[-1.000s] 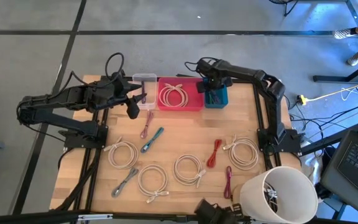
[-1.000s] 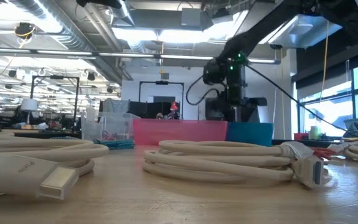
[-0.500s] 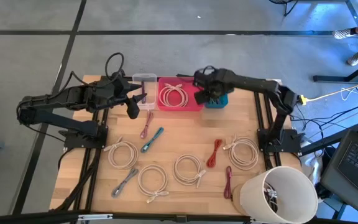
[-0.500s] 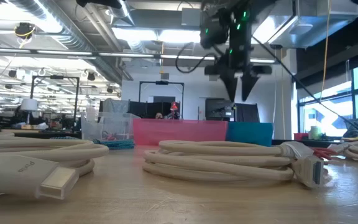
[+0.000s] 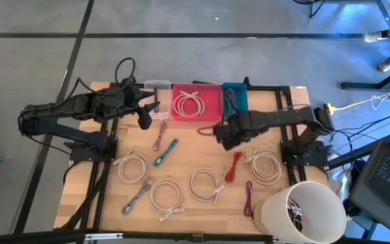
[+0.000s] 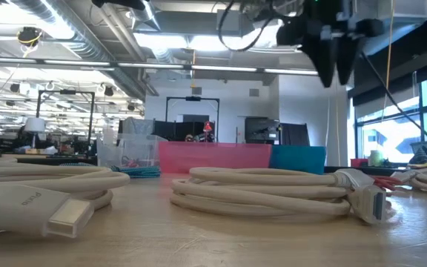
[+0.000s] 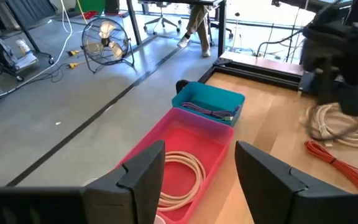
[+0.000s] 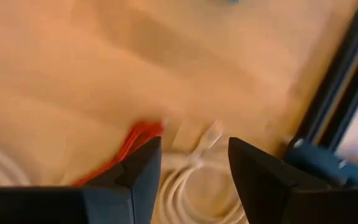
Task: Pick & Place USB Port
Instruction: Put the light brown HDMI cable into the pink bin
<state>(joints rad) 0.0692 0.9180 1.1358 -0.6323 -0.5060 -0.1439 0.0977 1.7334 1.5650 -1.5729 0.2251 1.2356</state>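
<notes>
Several coiled white cables [image 5: 205,183] and short red [image 5: 233,166], teal [image 5: 166,152] and grey [image 5: 136,198] cables lie flat on the wooden table. At the far edge stand a clear bin [image 5: 158,87], a pink bin [image 5: 212,102] holding a white coil, and a blue bin [image 5: 234,98] holding dark cables. My right gripper [image 5: 218,134] hangs open and empty above the table's middle, just far-left of the red cable [image 8: 135,140]. My left gripper [image 5: 147,112] waits open beside the clear bin, facing the pink bin [image 7: 185,155].
A white coil [image 5: 266,166] lies to the right of the red cable, and a second red cable [image 5: 248,198] nearer the front. A large white bucket [image 5: 303,210] stands at the near right corner. Bare wood shows between the bins and the cables.
My right gripper has risen out of the blue bin and swung toward the table's near side. It now hangs over the table's middle, beside the red cable. The left arm has kept still.
</notes>
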